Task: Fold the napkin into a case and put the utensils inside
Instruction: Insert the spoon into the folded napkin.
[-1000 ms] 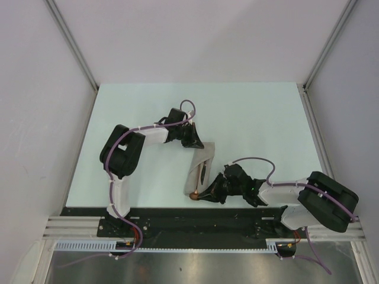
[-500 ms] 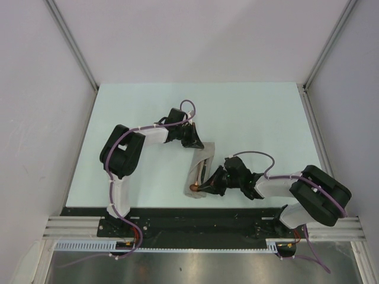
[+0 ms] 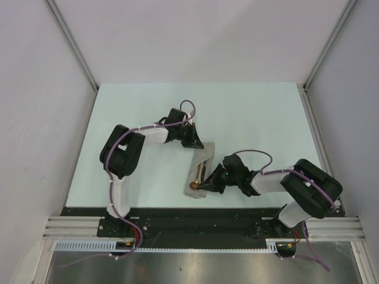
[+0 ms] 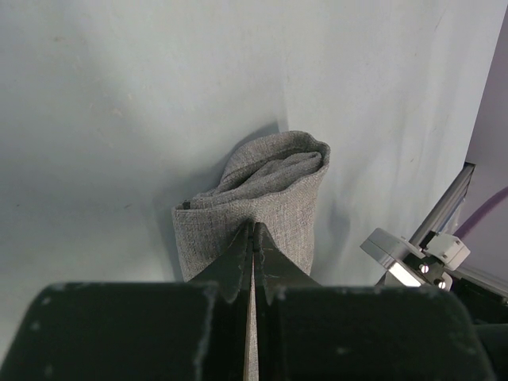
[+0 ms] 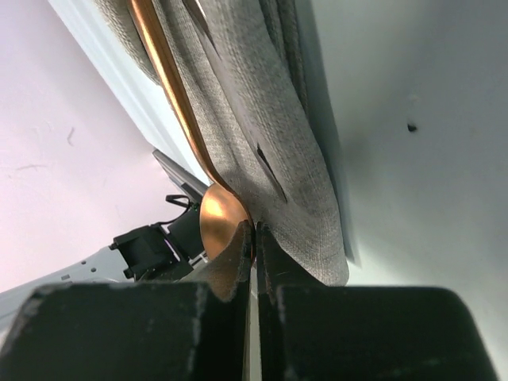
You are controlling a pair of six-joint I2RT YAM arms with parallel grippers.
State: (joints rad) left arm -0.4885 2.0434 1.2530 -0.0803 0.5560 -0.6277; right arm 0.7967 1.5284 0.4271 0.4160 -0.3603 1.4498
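My right gripper (image 3: 207, 182) has slid farther away, the spoon (image 3: 194, 185) with it. Its fingers are pressed together at the bowl. The left gripper (image 3: 195, 142) pinches the far end of the napkin (image 3: 203, 158), which stretches between them.

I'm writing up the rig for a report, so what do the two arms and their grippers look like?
Both the left arm and right arm have bulky black joint housings joined by pale grey links, with a purple cable tied along each. The left gripper and right gripper are black with tapered wedge fingers.
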